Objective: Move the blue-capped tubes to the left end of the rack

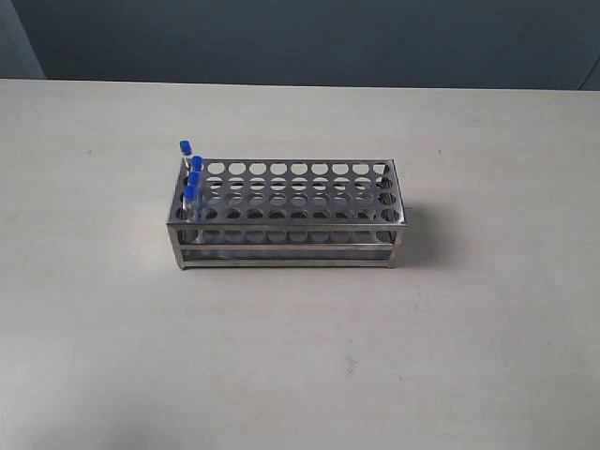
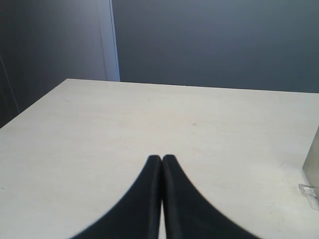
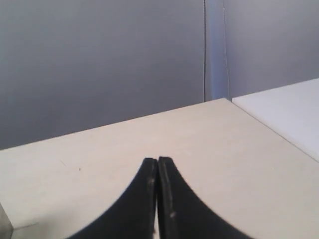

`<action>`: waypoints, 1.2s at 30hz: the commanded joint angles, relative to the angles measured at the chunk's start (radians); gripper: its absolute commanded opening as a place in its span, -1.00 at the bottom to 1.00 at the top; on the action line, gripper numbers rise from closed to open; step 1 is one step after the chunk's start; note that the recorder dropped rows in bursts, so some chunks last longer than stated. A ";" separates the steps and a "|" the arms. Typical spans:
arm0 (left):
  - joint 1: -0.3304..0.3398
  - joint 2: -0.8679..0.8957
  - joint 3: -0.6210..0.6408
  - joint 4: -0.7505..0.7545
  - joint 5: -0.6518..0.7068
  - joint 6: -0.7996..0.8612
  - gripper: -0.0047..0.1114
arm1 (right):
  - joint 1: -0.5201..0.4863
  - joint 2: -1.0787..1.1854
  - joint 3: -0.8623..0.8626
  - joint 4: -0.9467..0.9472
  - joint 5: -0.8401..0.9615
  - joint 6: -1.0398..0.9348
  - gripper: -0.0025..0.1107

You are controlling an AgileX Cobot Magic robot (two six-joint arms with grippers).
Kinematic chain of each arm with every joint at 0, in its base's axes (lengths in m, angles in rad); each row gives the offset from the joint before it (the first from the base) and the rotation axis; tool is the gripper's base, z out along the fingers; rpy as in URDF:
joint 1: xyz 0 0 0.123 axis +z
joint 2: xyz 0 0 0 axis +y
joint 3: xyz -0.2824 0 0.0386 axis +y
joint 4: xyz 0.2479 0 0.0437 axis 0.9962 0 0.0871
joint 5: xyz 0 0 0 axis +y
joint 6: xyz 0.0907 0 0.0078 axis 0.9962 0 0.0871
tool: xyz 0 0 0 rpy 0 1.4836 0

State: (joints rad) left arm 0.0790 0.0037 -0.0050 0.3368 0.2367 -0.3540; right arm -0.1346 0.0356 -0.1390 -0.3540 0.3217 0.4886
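The rack [image 1: 286,248] is seen near the middle of the table [image 1: 300,366] in the exterior view, its long side laid from 9 to 3 o'clock. The four tubes [image 1: 194,177] are held in the holes at the rack's 9 o'clock end, lined up one behind another from 6 towards 12 o'clock, with their blue caps raised above the top plate. Neither arm is caught in that view. In the left wrist view, the left gripper [image 2: 161,159] is shown with its fingers pressed together over bare tabletop, nothing pinched. The right gripper [image 3: 157,161] is likewise seen pressed together and empty.
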 commanded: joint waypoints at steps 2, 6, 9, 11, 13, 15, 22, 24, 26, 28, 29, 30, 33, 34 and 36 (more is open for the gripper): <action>-0.009 -0.004 0.003 -0.002 -0.004 -0.002 -0.91 | -0.004 -0.018 0.104 0.074 -0.003 -0.082 -0.93; -0.009 -0.004 0.003 -0.002 -0.004 -0.002 -0.91 | -0.004 -0.026 0.126 0.212 -0.002 -0.304 -0.93; -0.009 -0.004 0.003 -0.002 -0.004 -0.002 -0.91 | -0.004 -0.026 0.139 0.244 -0.002 -0.349 -0.93; -0.009 -0.004 0.003 -0.002 -0.004 -0.002 -0.91 | -0.004 -0.026 0.139 0.244 0.002 -0.351 -0.93; -0.009 -0.004 0.003 -0.002 -0.004 -0.002 -0.91 | -0.004 -0.026 0.139 0.244 -0.003 -0.368 -0.93; -0.009 -0.004 0.003 -0.002 -0.004 -0.002 -0.91 | -0.004 -0.028 0.139 0.247 -0.003 -0.388 -0.93; -0.009 -0.004 0.003 -0.002 -0.004 -0.002 -0.91 | -0.004 -0.028 0.139 0.251 -0.003 -0.410 -0.93; -0.009 -0.004 0.003 -0.002 -0.004 -0.002 -0.91 | -0.004 -0.028 0.139 0.260 -0.003 -0.410 -0.93; -0.009 -0.004 0.003 -0.002 -0.004 -0.002 -0.91 | -0.004 -0.028 0.139 0.286 -0.003 -0.410 -0.93; -0.009 -0.004 0.003 -0.002 -0.004 -0.002 -0.91 | -0.004 -0.028 0.139 0.301 -0.003 -0.410 -0.93; -0.009 -0.004 0.003 -0.002 -0.004 -0.002 -0.91 | -0.004 -0.028 0.139 0.303 -0.003 -0.410 -0.93; -0.009 -0.004 0.003 -0.002 -0.004 -0.002 -0.91 | -0.004 -0.028 0.139 0.303 -0.003 -0.410 -0.93; -0.009 -0.004 0.003 -0.002 -0.004 -0.002 -0.91 | -0.004 -0.028 0.139 0.305 -0.003 -0.410 -0.93; -0.009 -0.004 0.003 -0.002 -0.004 -0.002 -0.91 | -0.004 -0.028 0.139 0.305 -0.003 -0.410 -0.93; -0.009 -0.004 0.003 -0.002 -0.004 -0.002 -0.91 | -0.004 -0.028 0.139 0.305 -0.003 -0.410 -0.93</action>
State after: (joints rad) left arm 0.0790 0.0037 -0.0050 0.3368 0.2367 -0.3540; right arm -0.1346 0.0130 -0.0013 -0.0495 0.3261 0.0862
